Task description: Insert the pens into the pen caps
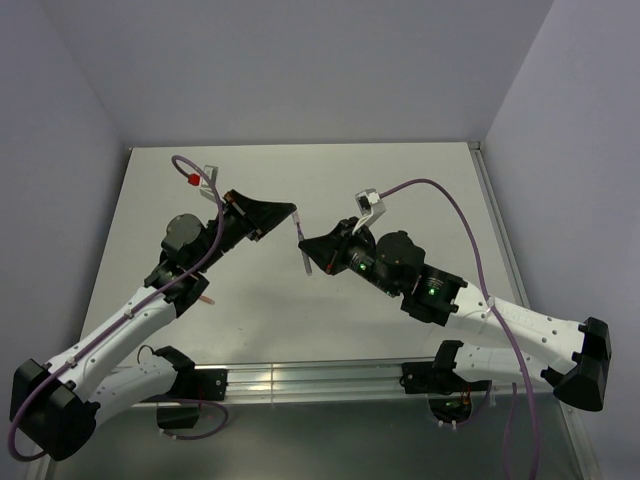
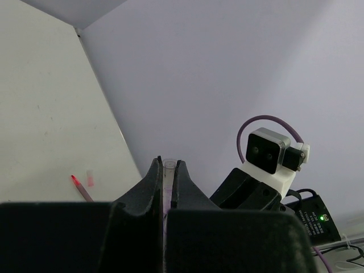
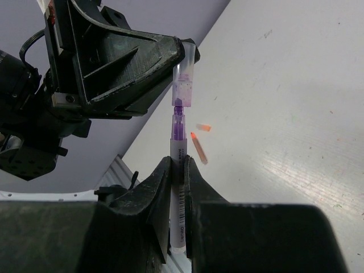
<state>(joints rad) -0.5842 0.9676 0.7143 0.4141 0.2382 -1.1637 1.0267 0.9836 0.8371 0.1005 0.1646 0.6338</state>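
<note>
Above the middle of the tabletop (image 1: 410,190), the left hand (image 3: 185,48) is closed on a pale pen cap (image 3: 183,79). The right hand (image 3: 177,162) is closed on a pen (image 3: 178,142), whose purple tip meets the cap's open end. A red pen (image 3: 198,148) lies on the tabletop.

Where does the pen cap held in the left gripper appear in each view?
Top external: pen cap at centre, at the left gripper's tip.
Left wrist: pen cap at bottom centre, between the jaws.
Right wrist: pen cap at upper centre, just above the pen.
Shared landmark: the left gripper, clamped on it.
</note>
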